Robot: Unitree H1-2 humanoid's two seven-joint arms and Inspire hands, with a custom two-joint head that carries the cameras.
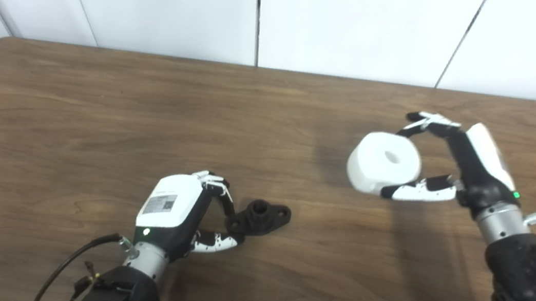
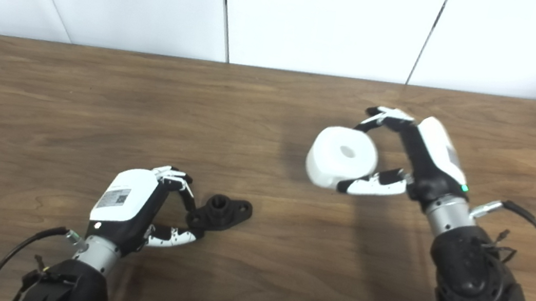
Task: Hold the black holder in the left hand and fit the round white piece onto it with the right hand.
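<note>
Left robot hand [image 1: 176, 216] pinches black holder [image 1: 259, 218]; right robot hand [image 1: 452, 164] grips round white piece [image 1: 383, 163].

Paired head views overlooking table [image 1: 272, 120]

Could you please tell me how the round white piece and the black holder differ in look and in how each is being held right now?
The round white piece is a thick, smooth white ring with a central hole; the black holder is darker, flatter and irregular, with a raised collar. The white piece looks clearly bigger. The right hand has it gripped above the wooden table, while the holder seems to rest on the table, pinched at one end by the left hand. Each is held by one hand.
</note>
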